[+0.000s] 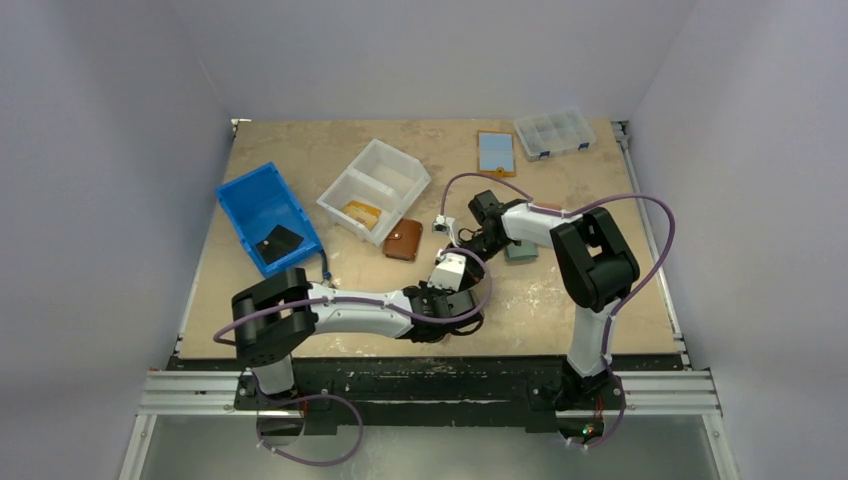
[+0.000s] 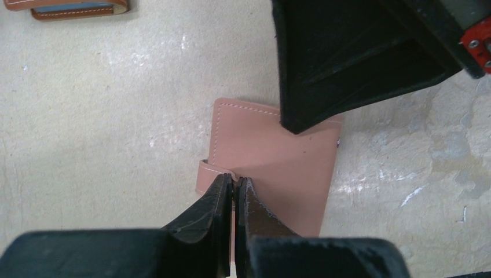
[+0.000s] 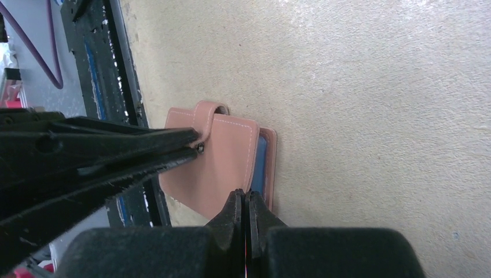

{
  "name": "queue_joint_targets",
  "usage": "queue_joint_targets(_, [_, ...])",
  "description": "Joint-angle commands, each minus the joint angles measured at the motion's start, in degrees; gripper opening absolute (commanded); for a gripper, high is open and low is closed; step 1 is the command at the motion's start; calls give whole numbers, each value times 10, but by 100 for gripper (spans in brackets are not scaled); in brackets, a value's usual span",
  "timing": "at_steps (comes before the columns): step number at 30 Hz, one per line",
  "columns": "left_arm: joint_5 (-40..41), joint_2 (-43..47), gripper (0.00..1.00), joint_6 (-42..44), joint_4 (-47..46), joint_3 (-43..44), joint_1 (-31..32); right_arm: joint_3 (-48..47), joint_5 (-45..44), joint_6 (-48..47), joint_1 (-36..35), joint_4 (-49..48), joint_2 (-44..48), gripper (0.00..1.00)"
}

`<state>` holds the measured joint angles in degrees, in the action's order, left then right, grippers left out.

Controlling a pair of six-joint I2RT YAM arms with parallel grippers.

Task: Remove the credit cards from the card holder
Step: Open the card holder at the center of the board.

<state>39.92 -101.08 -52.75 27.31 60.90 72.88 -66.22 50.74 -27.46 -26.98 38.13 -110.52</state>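
A pink leather card holder point(image 2: 272, 162) lies shut on the table, also in the right wrist view point(image 3: 214, 168). A blue credit card edge point(image 3: 262, 168) shows between its covers. My left gripper point(image 2: 234, 184) is shut on the holder's strap tab; it also shows in the right wrist view point(image 3: 194, 147). My right gripper point(image 3: 246, 200) is shut, its tips resting at the top cover's edge next to the blue card; it shows as a black finger point(image 2: 324, 75) on the holder's far corner. In the top view both grippers point(image 1: 465, 250) hide the holder.
A brown wallet point(image 1: 403, 240) lies left of the grippers, by a white bin point(image 1: 373, 190) and a blue bin point(image 1: 268, 215). An open holder with a blue card point(image 1: 496, 152) and a clear organiser point(image 1: 553, 132) are at the back. A grey-green flat item point(image 1: 520, 252) lies under the right arm.
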Motion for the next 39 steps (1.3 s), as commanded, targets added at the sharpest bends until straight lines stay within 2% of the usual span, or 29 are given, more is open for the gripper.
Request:
queue_joint_targets(1, [6, 66, 0, 18, 1, -40, -3, -14, 1, -12, -2, 6, 2, 0])
queue_joint_targets(4, [-30, 124, 0, 30, -45, -83, -22, -14, -4, -14, -1, 5, 8, 0])
queue_joint_targets(12, [-205, 261, 0, 39, -233, -253, -114, -23, -1, -63, -1, 36, 20, 0])
queue_joint_targets(13, [-212, 274, 0, 37, -243, -263, -118, -23, 0, -68, 0, 39, 22, 3])
queue_joint_targets(17, [-248, 303, 0, 30, -264, -286, -139, -23, 7, -83, -1, 47, 42, 33])
queue_joint_targets(20, [-276, 314, 0, 25, -311, -300, -151, -21, 8, -94, 0, 51, 70, 46])
queue_joint_targets(24, [-302, 319, 0, 18, -332, -302, -163, -7, -20, -98, 0, 37, 124, 55])
queue_joint_targets(33, [-335, 331, 0, 14, -356, -296, -181, 24, -47, -199, 4, 60, 250, 59])
queue_joint_targets(39, [-354, 331, 0, 16, -362, -286, -193, 54, -31, -275, 7, 76, 307, 59])
